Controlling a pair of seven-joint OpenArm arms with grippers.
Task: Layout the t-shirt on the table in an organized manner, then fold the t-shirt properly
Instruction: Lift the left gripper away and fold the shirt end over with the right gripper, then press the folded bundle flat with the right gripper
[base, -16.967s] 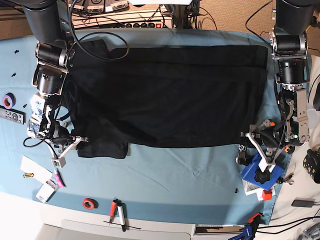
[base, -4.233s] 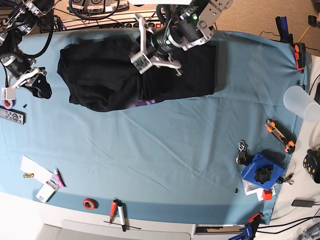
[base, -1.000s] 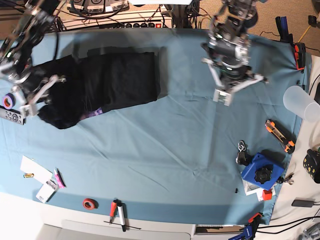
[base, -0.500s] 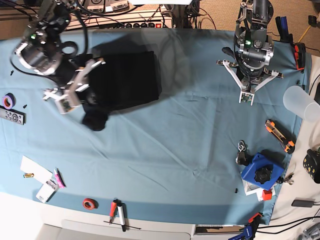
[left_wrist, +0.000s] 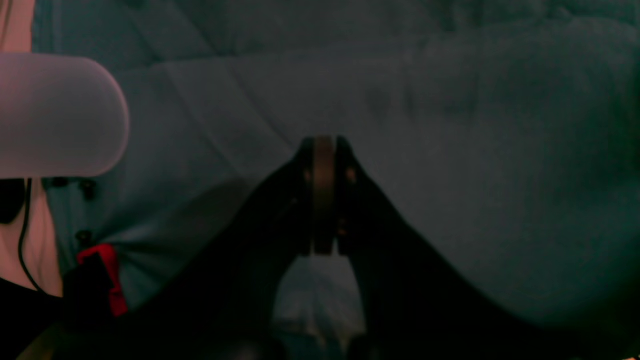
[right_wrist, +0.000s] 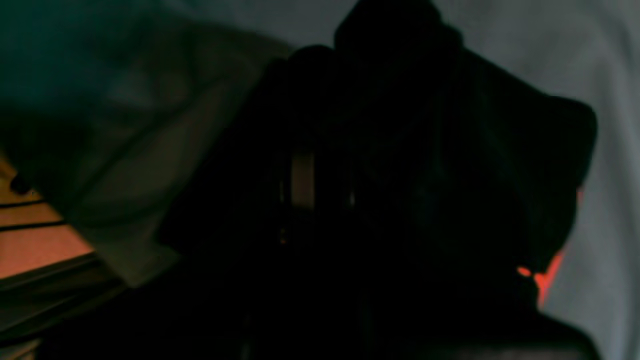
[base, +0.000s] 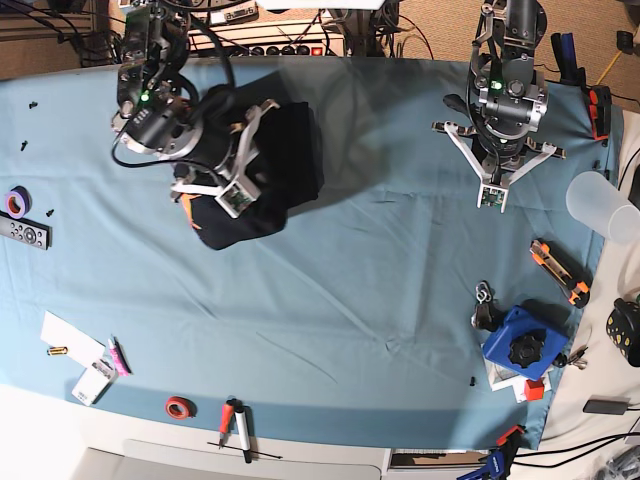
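Observation:
The black t-shirt (base: 290, 150) lies bunched in a compact pile on the blue table (base: 350, 300), toward the back left. My right gripper (base: 237, 203) is over the pile's front left part. In the right wrist view, dark t-shirt fabric (right_wrist: 475, 150) wraps the right gripper (right_wrist: 312, 165), which looks shut on it; an orange bit of print (right_wrist: 545, 280) shows. My left gripper (base: 490, 200) hovers over bare table at the back right, well away from the shirt. In the left wrist view the left gripper (left_wrist: 324, 145) is shut and holds nothing.
A translucent cup (base: 600, 205) stands at the right edge, with a red and black clamp (base: 598, 100) behind it. An orange knife (base: 560, 270) and a blue tool (base: 520, 345) lie front right. A remote (base: 22, 232), a tape roll (base: 15, 203) and papers (base: 75, 345) sit left.
My right gripper has swung from the table's left edge to the right, carrying the shirt's left part onto the folded pile. The left arm settled at the back right.

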